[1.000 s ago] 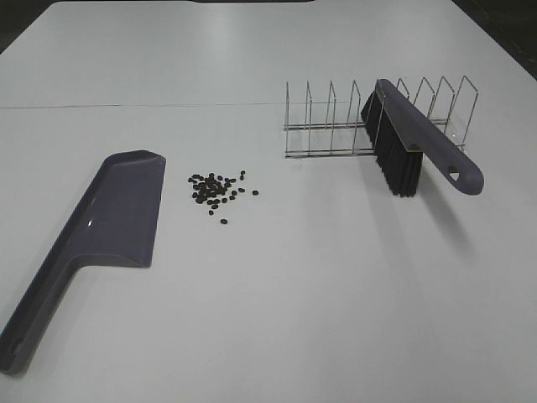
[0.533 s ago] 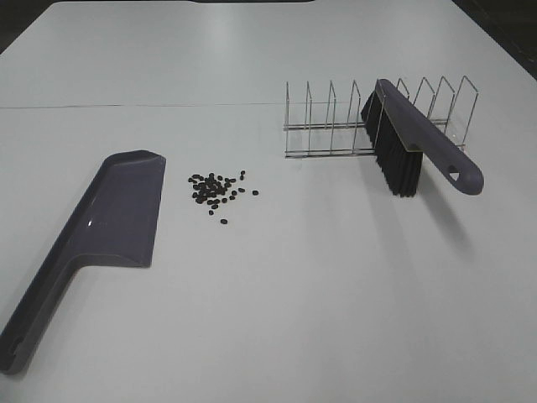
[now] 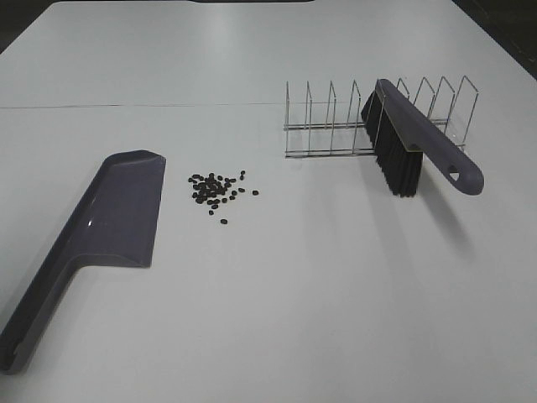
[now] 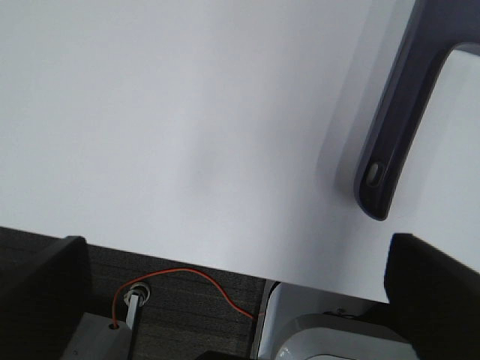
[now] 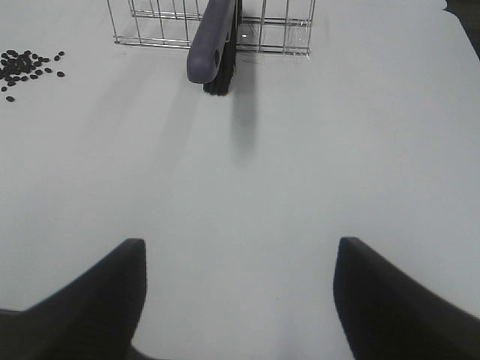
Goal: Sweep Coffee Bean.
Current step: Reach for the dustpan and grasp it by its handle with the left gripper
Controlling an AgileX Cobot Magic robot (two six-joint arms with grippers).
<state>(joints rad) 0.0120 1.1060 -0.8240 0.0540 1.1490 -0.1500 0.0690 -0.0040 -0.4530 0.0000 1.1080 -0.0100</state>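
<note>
A small heap of dark coffee beans (image 3: 216,190) lies on the white table, just right of the purple dustpan (image 3: 117,214). The purple brush (image 3: 411,143) leans bristles-down in a wire rack (image 3: 336,126) at the back right. Neither gripper shows in the exterior high view. My left gripper (image 4: 236,300) hangs open over the table's near edge, close to the dustpan's handle end (image 4: 375,176). My right gripper (image 5: 240,251) is open with nothing in it, well short of the brush (image 5: 214,41); the beans (image 5: 22,66) lie off to one side.
The wire rack (image 5: 277,30) has several upright dividers, and the brush's handle sticks out of it toward the right gripper. Below the table edge the left wrist view shows dark floor, an orange cable (image 4: 195,281) and part of the robot base.
</note>
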